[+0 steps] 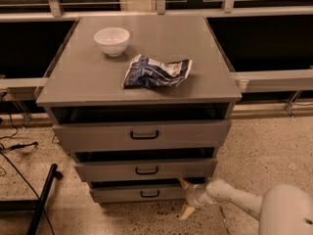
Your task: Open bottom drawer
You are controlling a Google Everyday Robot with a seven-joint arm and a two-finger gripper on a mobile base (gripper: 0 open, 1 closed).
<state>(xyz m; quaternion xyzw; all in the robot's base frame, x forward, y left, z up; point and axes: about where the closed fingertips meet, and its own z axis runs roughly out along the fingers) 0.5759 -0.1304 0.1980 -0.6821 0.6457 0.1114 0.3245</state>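
The bottom drawer (122,194) is the smallest grey front, lowest in the cabinet, with a small black bar handle (149,194). It stands slightly out, with a dark gap above its front. My gripper (185,197) is at the drawer front's right end, low near the floor, on a white arm (230,196) that comes in from the lower right. It is open: one tan finger (183,182) points up at the drawer's top right corner and the other (187,212) points down toward the floor. It holds nothing.
The middle drawer (146,169) and top drawer (142,135) above also stand a little out. A white bowl (112,40) and a blue crumpled bag (156,71) lie on the cabinet top. A black pole (41,199) and cables lie on the floor at left.
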